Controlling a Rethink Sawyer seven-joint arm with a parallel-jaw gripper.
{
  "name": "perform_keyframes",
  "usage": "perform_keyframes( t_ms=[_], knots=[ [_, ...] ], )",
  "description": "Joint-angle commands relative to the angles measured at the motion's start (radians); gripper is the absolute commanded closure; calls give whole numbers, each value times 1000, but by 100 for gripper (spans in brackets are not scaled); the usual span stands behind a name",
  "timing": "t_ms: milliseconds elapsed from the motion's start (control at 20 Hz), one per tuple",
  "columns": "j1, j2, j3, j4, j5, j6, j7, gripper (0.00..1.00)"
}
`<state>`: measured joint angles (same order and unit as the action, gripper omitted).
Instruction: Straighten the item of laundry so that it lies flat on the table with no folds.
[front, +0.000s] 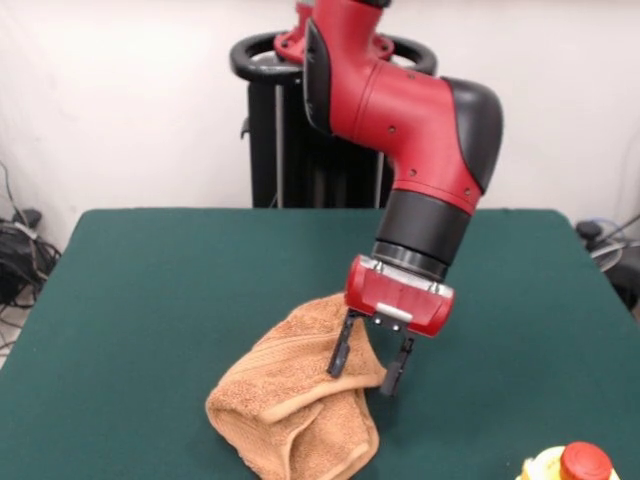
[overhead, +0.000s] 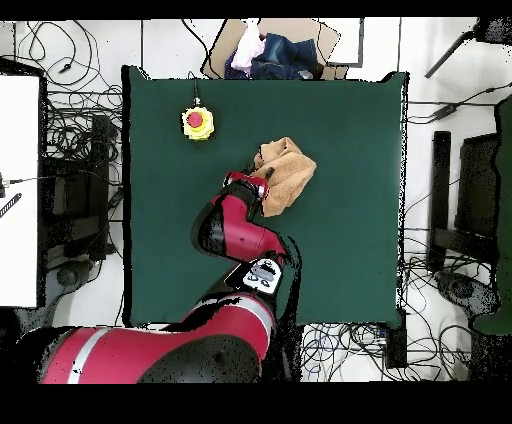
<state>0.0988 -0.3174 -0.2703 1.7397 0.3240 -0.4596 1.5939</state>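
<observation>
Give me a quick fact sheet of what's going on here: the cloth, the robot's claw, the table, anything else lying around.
towel: orange-tan terry towel, crumpled in a heap with folds, not flat
gripper: gripper open, two dark fingers pointing down at the towel's edge, one against the cloth, nothing clamped
table: green table, towel near its middle in the overhead view
other item: yellow object with red top on the table, apart from the towel
task state: straightening not yet done
</observation>
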Motion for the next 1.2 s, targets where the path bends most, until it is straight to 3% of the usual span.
perform_keyframes(
  t_ms=[50, 550, 950, 1200],
  knots=[
    [-28, -21, 19, -18, 17, 51, 177, 0],
    [-82, -65, 38, -27, -36, 104, 147, 0],
    [-246, -84, 150, -186, -281, 166, 58, 0],
    [-240, -82, 139, -223, -316, 189, 76, 0]
  ],
)
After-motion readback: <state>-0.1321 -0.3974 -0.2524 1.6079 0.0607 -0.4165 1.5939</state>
